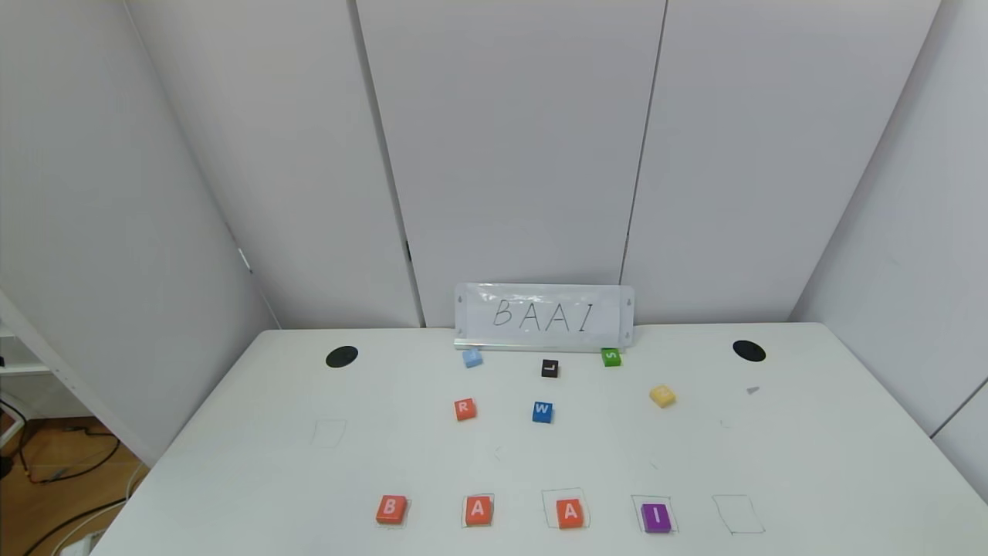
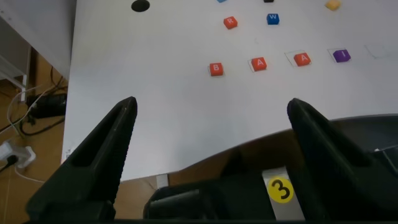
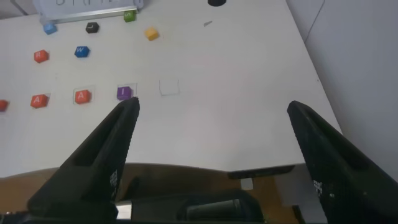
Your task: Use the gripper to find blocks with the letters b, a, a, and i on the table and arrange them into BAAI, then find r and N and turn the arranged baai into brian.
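Observation:
Near the front edge of the white table (image 1: 810, 463) four blocks lie in a row: orange-red B (image 1: 391, 509), A (image 1: 478, 510), A (image 1: 570, 513) and purple I (image 1: 656, 517). The orange-red R (image 1: 465, 409) lies farther back, behind the first A. I can read an N on no block. Neither arm shows in the head view. My left gripper (image 2: 211, 104) hangs open and empty, back over the table's front edge, with the B (image 2: 216, 69) well ahead of it. My right gripper (image 3: 212, 104) is likewise open and empty, the I (image 3: 124, 93) ahead of it.
A card reading BAAI (image 1: 544, 316) stands at the back. Before it lie a light blue block (image 1: 472, 357), black L (image 1: 549, 368), green S (image 1: 610, 357), blue W (image 1: 542, 411) and yellow block (image 1: 662, 396). A drawn square (image 1: 739, 513) sits right of the I.

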Available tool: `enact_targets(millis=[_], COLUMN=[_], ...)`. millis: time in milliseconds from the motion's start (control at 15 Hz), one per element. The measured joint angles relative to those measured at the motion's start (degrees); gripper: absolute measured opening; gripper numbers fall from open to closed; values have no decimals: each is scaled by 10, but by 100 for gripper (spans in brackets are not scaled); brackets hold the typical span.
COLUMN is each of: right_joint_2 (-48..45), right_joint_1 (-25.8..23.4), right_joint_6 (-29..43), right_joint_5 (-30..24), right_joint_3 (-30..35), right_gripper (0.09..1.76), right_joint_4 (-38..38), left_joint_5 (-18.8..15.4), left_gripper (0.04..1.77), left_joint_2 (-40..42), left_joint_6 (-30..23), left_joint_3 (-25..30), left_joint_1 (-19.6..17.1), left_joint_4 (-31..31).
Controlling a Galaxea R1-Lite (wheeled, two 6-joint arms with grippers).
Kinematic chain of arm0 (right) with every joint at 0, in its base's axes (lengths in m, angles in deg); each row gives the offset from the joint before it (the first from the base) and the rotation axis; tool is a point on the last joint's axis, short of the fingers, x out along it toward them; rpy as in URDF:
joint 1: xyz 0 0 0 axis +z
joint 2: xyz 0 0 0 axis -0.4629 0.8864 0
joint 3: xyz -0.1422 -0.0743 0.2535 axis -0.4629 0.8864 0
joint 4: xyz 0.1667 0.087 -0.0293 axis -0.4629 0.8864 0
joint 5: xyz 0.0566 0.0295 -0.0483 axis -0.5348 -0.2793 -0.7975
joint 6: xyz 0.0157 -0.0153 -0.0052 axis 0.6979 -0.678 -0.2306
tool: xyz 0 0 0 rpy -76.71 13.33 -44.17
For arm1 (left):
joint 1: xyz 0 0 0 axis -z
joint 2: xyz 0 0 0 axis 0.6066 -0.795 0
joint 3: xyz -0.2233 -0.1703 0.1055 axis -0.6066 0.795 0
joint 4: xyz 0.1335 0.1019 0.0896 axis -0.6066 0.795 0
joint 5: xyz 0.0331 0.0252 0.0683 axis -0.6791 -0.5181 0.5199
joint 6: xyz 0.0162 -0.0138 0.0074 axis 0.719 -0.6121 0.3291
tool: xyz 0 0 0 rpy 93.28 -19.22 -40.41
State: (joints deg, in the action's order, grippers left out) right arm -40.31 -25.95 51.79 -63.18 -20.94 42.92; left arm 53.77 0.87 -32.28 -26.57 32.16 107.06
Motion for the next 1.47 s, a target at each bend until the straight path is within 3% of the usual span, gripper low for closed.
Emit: enact_targets(millis=[133, 333, 800, 1333, 1467], right_joint_2=[-40, -85, -137, -173, -174], right_joint_1=[-7, -12, -16, -17, -17], right_joint_6=[-5, -15, -19, -23, -22], right_joint_5=[-10, -15, -16, -15, -10], right_joint_3=[8, 11, 23, 25, 24], right_gripper=[171, 171, 171, 171, 171], right_joint_4=[20, 41, 48, 58, 46], left_joint_5=[-7, -11, -4, -7, -4], left_gripper=[172, 172, 172, 172, 172], left_joint_2=[24, 37, 62, 174, 187], left_joint_6=[3, 5, -1, -4, -14], left_joint_3=[-2, 3, 33, 108, 120], left_joint_1=[-15, -19, 27, 50, 50], left_joint_4=[30, 26, 26, 23, -22])
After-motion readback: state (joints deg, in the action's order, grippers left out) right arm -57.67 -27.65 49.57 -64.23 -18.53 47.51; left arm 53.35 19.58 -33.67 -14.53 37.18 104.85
